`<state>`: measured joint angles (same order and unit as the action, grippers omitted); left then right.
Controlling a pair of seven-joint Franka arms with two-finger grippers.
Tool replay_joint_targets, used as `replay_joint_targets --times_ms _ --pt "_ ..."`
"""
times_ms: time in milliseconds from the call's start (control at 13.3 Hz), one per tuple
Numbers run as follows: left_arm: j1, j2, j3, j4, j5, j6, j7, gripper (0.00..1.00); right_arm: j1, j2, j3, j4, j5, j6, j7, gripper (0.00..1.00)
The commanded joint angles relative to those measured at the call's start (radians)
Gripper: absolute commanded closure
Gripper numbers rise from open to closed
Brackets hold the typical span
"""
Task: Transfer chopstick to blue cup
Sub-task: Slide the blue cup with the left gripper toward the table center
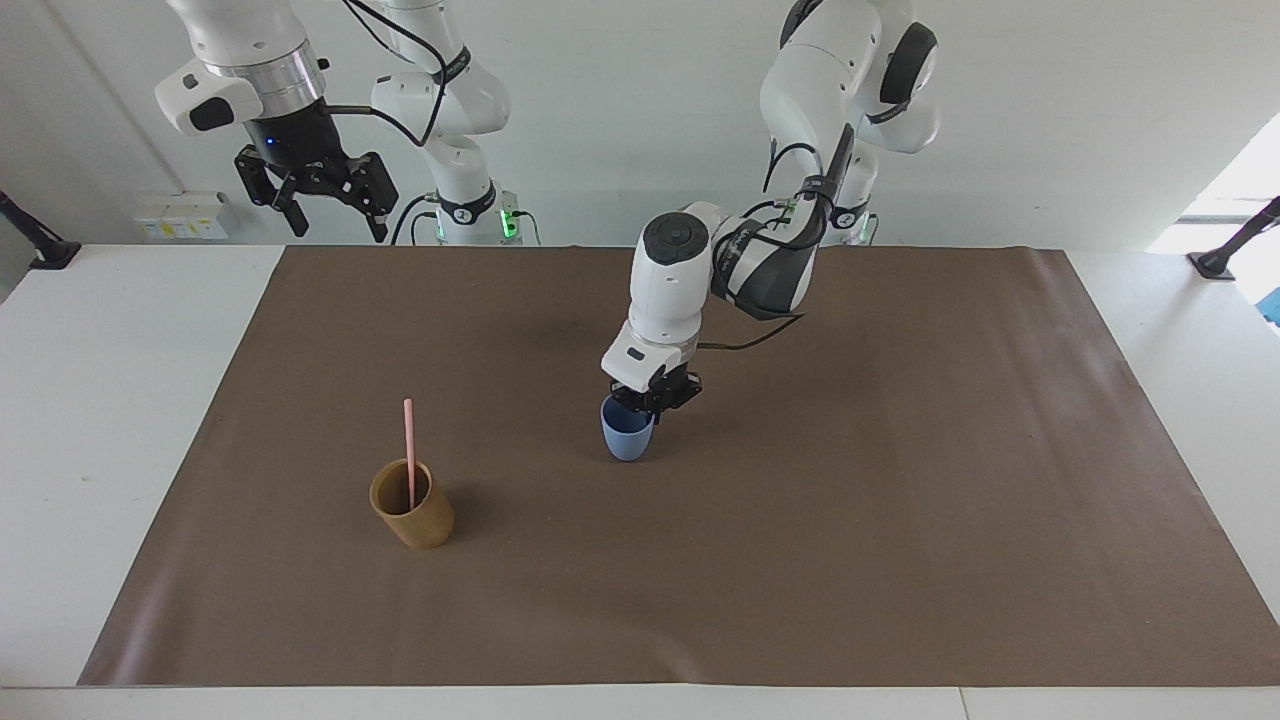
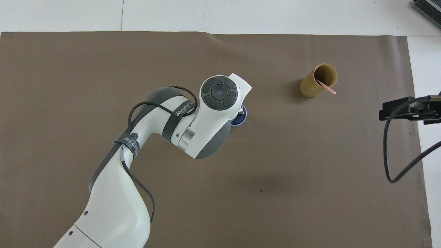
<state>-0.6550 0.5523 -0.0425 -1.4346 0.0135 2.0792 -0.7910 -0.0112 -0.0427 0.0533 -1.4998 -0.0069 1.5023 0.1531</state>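
Observation:
The blue cup (image 1: 627,434) stands upright on the brown mat near its middle; in the overhead view only a sliver of the blue cup (image 2: 240,120) shows past the left wrist. My left gripper (image 1: 650,398) is down at the cup's rim, on the side nearer the robots, shut on that rim. The pale-pink chopstick (image 1: 408,448) stands in a tan wooden cup (image 1: 413,518) toward the right arm's end of the table, and from overhead the chopstick (image 2: 326,87) leans over the tan cup's (image 2: 315,82) rim. My right gripper (image 1: 338,222) hangs open, high over the table's edge by its base.
The brown mat (image 1: 900,500) covers most of the white table. The left arm's elbow and forearm (image 2: 179,117) stretch over the mat's middle. A cable loop (image 2: 399,165) hangs from the right wrist at the mat's edge.

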Motion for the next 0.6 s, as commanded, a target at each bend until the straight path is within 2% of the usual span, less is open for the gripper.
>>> replay_joint_targets --times_ms 0,75,151,226,377,528 --pt "-0.017 0.003 0.013 0.008 0.006 -0.008 -0.039 0.75 -0.016 -0.016 0.008 -0.025 -0.001 0.022 -0.021 0.0" --pt "-0.017 0.001 0.013 0.008 0.006 -0.008 -0.039 0.71 -0.013 -0.014 0.008 -0.025 0.001 0.029 -0.023 0.0" --pt "-0.017 0.001 0.013 0.01 0.005 -0.008 -0.04 0.53 -0.012 -0.014 0.008 -0.027 0.001 0.042 -0.021 0.0" --pt "-0.017 0.001 0.016 0.011 0.011 -0.011 -0.043 0.01 -0.009 -0.005 0.008 -0.025 -0.001 0.048 -0.021 0.0" --pt "-0.005 -0.027 0.018 0.014 0.014 -0.031 -0.04 0.0 -0.004 0.013 0.01 -0.033 -0.002 0.093 -0.023 0.0" --pt "0.033 -0.098 0.022 0.014 0.019 -0.1 -0.025 0.0 -0.003 0.053 0.014 -0.034 -0.005 0.143 -0.03 0.0"
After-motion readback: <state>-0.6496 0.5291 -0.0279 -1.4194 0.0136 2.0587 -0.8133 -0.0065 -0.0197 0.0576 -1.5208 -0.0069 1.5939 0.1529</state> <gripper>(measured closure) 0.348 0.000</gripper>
